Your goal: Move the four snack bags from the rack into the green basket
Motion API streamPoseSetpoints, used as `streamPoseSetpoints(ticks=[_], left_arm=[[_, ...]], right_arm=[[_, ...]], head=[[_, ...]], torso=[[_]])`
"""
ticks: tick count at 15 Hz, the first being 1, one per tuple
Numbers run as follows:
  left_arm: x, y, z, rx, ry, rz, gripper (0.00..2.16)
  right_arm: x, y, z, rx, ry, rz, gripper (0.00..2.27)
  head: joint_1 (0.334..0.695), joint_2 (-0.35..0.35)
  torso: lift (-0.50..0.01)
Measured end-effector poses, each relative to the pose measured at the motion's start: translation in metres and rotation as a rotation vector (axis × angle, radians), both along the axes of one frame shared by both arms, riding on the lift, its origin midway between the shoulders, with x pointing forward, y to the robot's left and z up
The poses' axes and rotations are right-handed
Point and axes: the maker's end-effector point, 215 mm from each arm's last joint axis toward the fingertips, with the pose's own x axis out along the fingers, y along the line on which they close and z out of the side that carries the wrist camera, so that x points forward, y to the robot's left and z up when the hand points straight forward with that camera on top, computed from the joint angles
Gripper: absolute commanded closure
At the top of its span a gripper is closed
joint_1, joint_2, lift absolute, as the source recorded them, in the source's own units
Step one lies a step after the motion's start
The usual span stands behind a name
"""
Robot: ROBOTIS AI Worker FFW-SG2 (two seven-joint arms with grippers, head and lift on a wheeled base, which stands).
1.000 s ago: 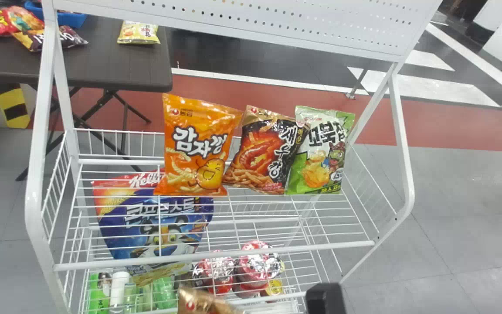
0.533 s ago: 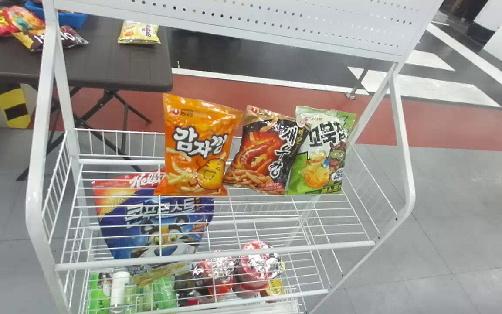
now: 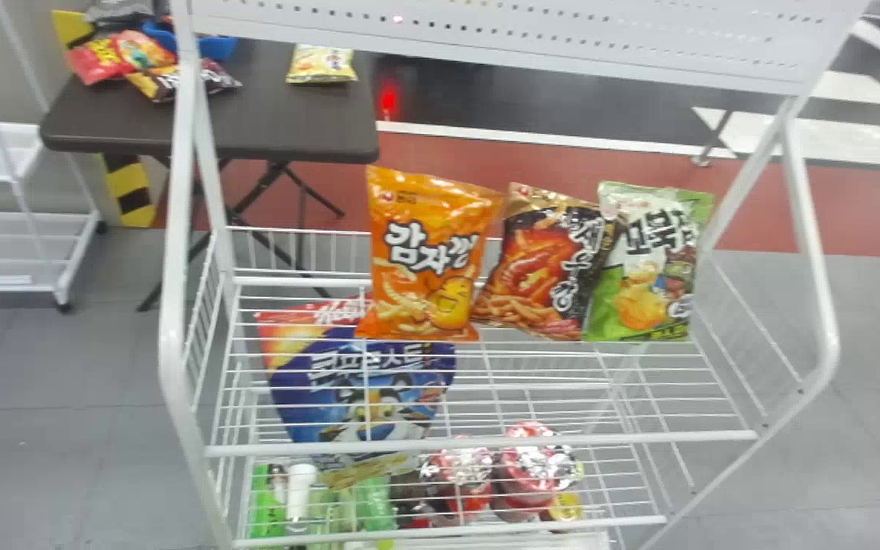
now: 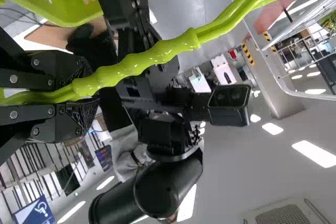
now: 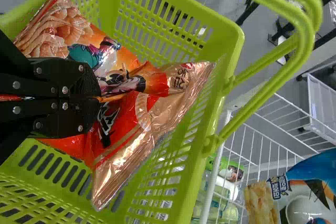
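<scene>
Right wrist view: right jaws (image 5: 98, 98) pinch a red snack bag (image 5: 110, 142) inside the green basket (image 5: 231, 51), left jaws (image 4: 86, 97) its handle (image 4: 142, 61); placing needs release next.

Shop-like space: snack bags (image 3: 425, 256) on wire rack (image 3: 638, 438)

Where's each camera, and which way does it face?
Head: head-mounted, facing forward and down at the rack.
Left wrist: looks along the left tool, clamping the basket handle, toward black robot parts.
Right wrist: looks past the right tool, gripping a snack bag, into the green basket.
Both wrist views share the basket; head and right wrist views share the rack.
</scene>
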Motion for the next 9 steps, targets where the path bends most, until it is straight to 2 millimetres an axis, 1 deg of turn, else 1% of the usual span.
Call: streamPoseSetpoints(ticks=[2, 3, 4, 6, 8, 9], left_arm=[[0.000, 0.000, 0.000, 0.000, -0.001, 0.001, 1.99], [0.001, 0.001, 0.000, 0.001, -0.001, 0.002, 1.99], [0.001, 0.001, 0.000, 0.001, -0.001, 0.003, 1.99], [0.001, 0.001, 0.000, 0.002, -0.001, 0.003, 1.99], [0.001, 0.001, 0.000, 0.001, -0.001, 0.003, 1.99], [0.002, 0.001, 0.000, 0.001, -0.001, 0.004, 1.99]], right_arm=[[0.001, 0.001, -0.002, 0.003, -0.001, 0.008, 0.00], [0.001, 0.002, 0.003, 0.016, -0.006, 0.010, 0.04], [0.003, 0.002, 0.009, 0.028, -0.016, 0.010, 0.05], [0.011, -0.001, 0.027, 0.057, -0.055, 0.000, 0.05], [0.032, -0.013, 0.050, 0.064, -0.150, -0.033, 0.05], [0.049, -0.024, 0.066, 0.057, -0.229, -0.060, 0.05]], head=[[0.695, -0.179], [0.695, -0.173], [0.695, -0.169], [0.695, -0.169], [0.695, -0.201], [0.695, -0.216]], torso=[[0.000], [0.000], [0.000], [0.000], [0.000], [0.000]])
